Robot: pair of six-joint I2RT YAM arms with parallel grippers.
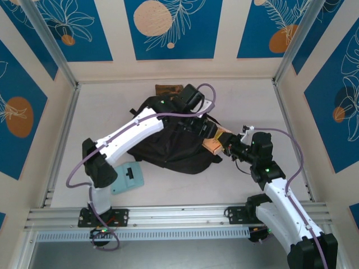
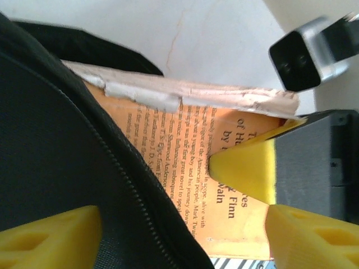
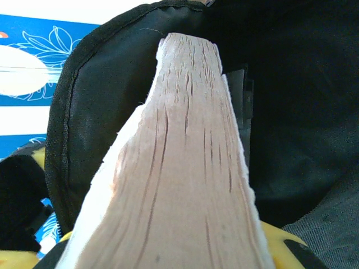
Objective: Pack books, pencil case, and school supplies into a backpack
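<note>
Left tool [image 2: 185, 241] hangs with jaws wide over the zipped rim of the backpack [image 1: 168, 148]. At the backpack's right side, the orange book [image 2: 168, 134] sits partly inside its mouth, clamped by the right tool [image 1: 224, 147].

Left arm [image 1: 134, 131] sweeps up from its base at 7 o'clock toward 1 o'clock, wrist tipped over. The left gripper [image 1: 203, 122] points down, its 2 yellow fingers [image 2: 50, 235] spread wide. Right arm [image 1: 286, 202] comes in from 5 o'clock, elbow folded. The right gripper [image 1: 225, 145] aims toward 9 o'clock, clamped on a book [image 1: 210, 145].
</note>
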